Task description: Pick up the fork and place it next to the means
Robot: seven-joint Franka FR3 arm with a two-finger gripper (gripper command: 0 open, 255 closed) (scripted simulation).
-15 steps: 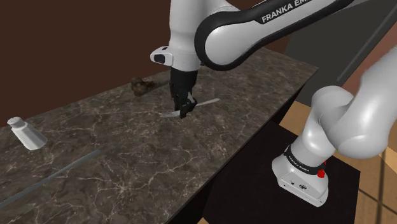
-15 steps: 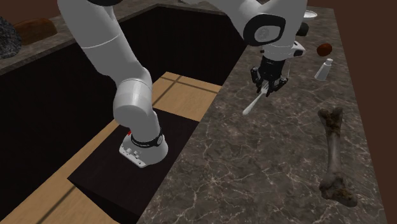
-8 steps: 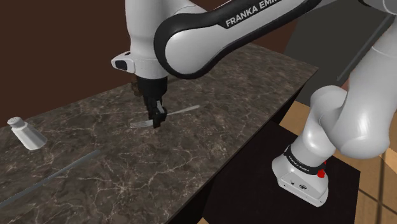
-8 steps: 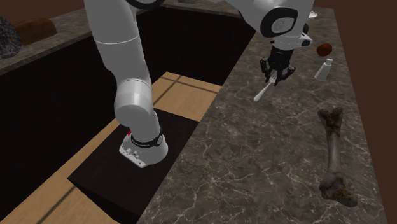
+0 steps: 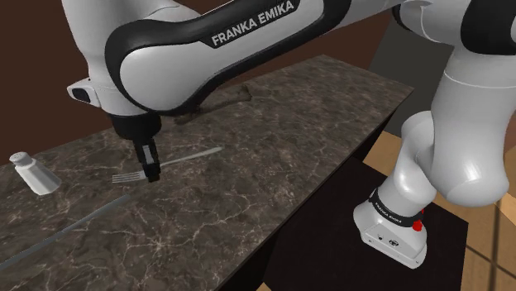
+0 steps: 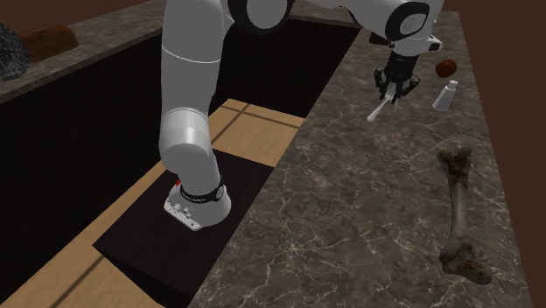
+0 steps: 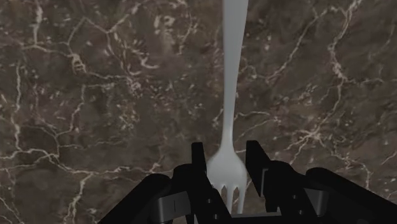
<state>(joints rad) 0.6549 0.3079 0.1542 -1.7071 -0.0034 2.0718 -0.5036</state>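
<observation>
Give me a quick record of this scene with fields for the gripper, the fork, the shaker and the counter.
gripper: shut on the fork
fork: pale, clasped near its tines, handle pointing away from the gripper
shaker: white, on the counter, apart from the fork, at the shoulder view's left
counter: dark, marbled surface
bone: lying on the counter

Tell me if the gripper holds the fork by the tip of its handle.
No, the gripper clasps the fork just behind its prongs, and the long handle sticks out free.
</observation>
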